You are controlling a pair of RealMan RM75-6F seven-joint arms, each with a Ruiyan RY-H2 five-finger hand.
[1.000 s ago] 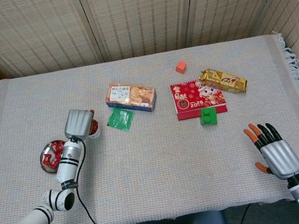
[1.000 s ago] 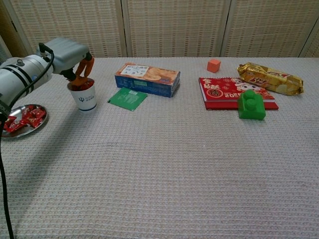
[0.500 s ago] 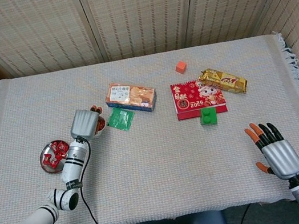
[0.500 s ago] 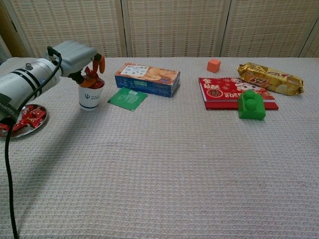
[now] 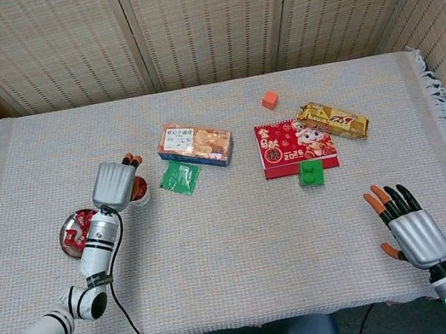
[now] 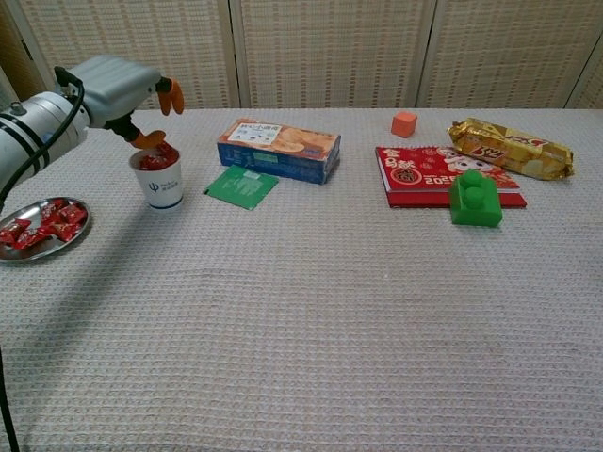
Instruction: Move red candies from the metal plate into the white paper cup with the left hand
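Nearest to the robot, the right hand (image 5: 414, 230) hovers above the near right of the table (image 6: 311, 311), fingers spread and holding nothing, well apart from everything else. On the near left sits the metal plate (image 6: 19, 249) with a heap of red candies (image 6: 42, 223) left in it, so the job looks only partly done. Just beyond it stands the white paper cup (image 6: 160, 179), already showing red wrappers at its rim. The left hand (image 6: 118, 87) hangs over the cup, fingers apart with nothing visibly pinched, one fingertip (image 6: 149, 139) dipping down to the candies at the cup's mouth. To do this step well, I'd say the hand should lift straight up clear of the rim before swinging back toward the plate, since a sideways drag could tip the light cup. Farther back lie a green packet (image 6: 242, 185) and a biscuit box (image 6: 279, 148).
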